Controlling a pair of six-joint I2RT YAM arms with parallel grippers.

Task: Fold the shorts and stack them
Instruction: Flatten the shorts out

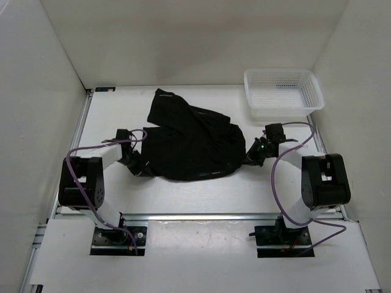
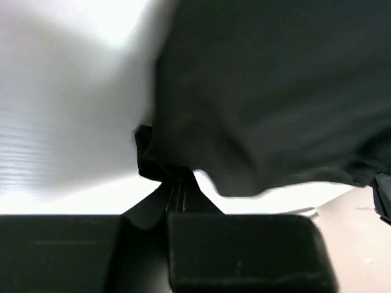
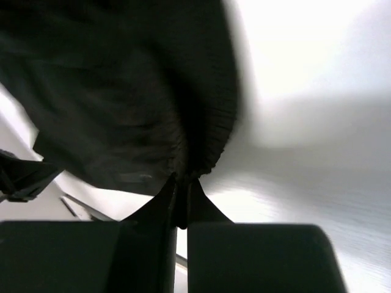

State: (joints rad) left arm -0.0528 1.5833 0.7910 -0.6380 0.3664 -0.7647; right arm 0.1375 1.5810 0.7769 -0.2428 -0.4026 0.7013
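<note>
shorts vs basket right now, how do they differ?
Colour: the shorts are black; the basket is white.
Form: the shorts are limp, crumpled fabric; the basket is open mesh.
Contact: the shorts are pinched at either side by the left gripper and right gripper; the basket is untouched.
Size: the shorts spread wider than the basket.
Both are on the table.

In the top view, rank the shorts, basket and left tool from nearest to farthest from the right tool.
1. shorts: pinched in the right tool, spreading to its left.
2. basket: behind it, in the far right corner.
3. left tool: across the shorts, on the left side.
</note>
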